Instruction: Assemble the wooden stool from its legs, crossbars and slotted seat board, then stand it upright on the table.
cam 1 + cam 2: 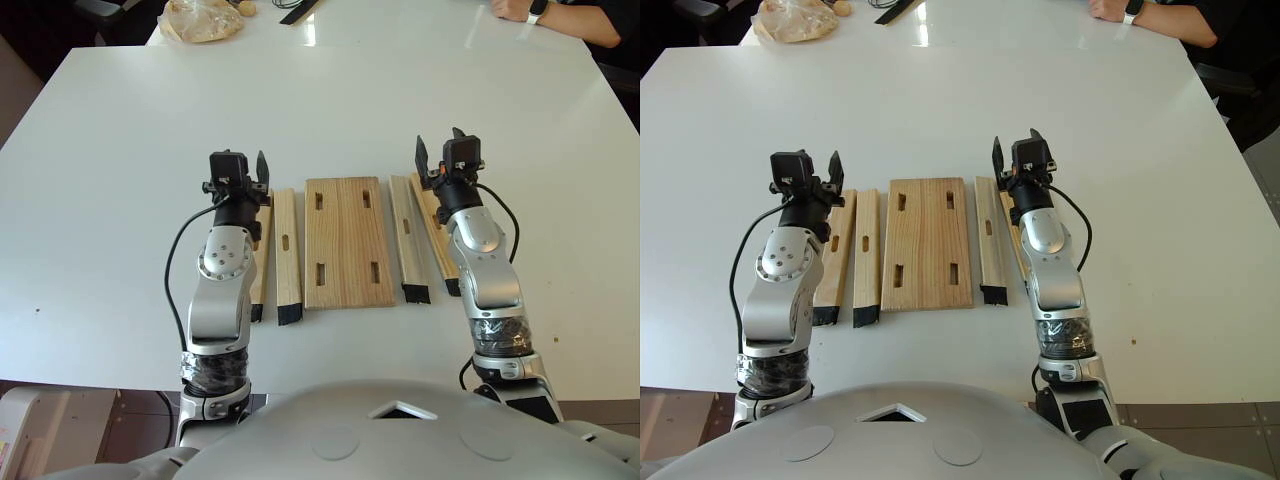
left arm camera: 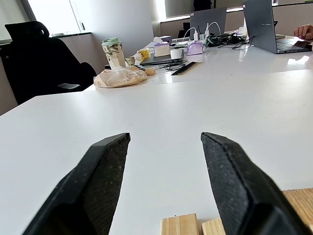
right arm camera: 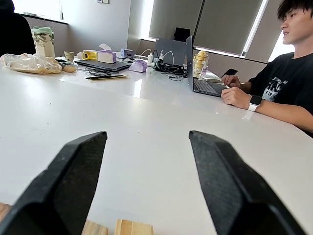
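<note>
**A:** Where is the stool?

**B:** In pieces, lying flat on the bench point(image 1: 120, 150). Nothing is joined yet. The board point(image 1: 346, 242) is at the middle of the frame with its slots facing up. The left slats point(image 1: 288, 255) lie just beside it on one side and the right slats point(image 1: 407, 235) on the other. All of them run parallel to it, with their black tips toward the lower edge.

**A:** Why that layout?

**B:** I think it puts one pair within reach of each of my arms. The board sits between them, where both arms can get to it. With the slots facing up, I can see where the ends should go in.

**A:** And your pincers?

**B:** Both are partly open and hold nothing. My left pincer point(image 2: 165, 142) hangs over the far end of the outermost left slat, left of centre. My right pincer point(image 3: 146, 139) hangs over the far end of the outermost right slat, right of centre. I'd guess each is lined up to come down on that slat. I can't tell which slats are legs and which are crossbars.
</note>
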You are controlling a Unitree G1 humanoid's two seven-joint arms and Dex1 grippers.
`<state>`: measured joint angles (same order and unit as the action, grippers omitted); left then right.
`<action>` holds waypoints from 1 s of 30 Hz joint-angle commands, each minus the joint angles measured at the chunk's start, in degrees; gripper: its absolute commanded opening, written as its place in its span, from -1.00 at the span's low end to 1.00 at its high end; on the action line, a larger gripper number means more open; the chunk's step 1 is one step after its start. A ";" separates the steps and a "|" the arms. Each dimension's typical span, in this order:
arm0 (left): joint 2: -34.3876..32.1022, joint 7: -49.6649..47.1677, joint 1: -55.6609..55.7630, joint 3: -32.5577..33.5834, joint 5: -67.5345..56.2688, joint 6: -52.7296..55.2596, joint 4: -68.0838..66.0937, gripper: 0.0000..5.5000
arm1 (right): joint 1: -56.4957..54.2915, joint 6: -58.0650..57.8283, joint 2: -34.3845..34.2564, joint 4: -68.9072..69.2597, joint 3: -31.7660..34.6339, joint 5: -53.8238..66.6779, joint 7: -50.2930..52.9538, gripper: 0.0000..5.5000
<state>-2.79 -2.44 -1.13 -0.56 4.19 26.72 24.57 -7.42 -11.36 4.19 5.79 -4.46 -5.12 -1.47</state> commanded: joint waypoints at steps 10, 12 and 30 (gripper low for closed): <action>-5.42 7.27 -7.60 0.88 -3.99 15.28 14.83 -0.01 | 4.00 -1.02 -1.27 2.95 0.82 -0.72 2.82 0.13; -8.58 10.58 -10.73 1.44 -6.06 21.36 21.95 -0.01 | 6.81 -1.38 -1.79 4.94 0.85 -1.11 3.93 0.13; -24.22 24.29 -24.74 17.97 -15.58 40.68 27.21 -0.01 | 18.99 -4.61 -5.14 15.88 0.73 -4.12 9.00 0.13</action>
<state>-27.98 22.53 -25.73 16.78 -11.17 67.43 52.99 12.04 -14.83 -1.54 21.29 -4.24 -9.16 8.10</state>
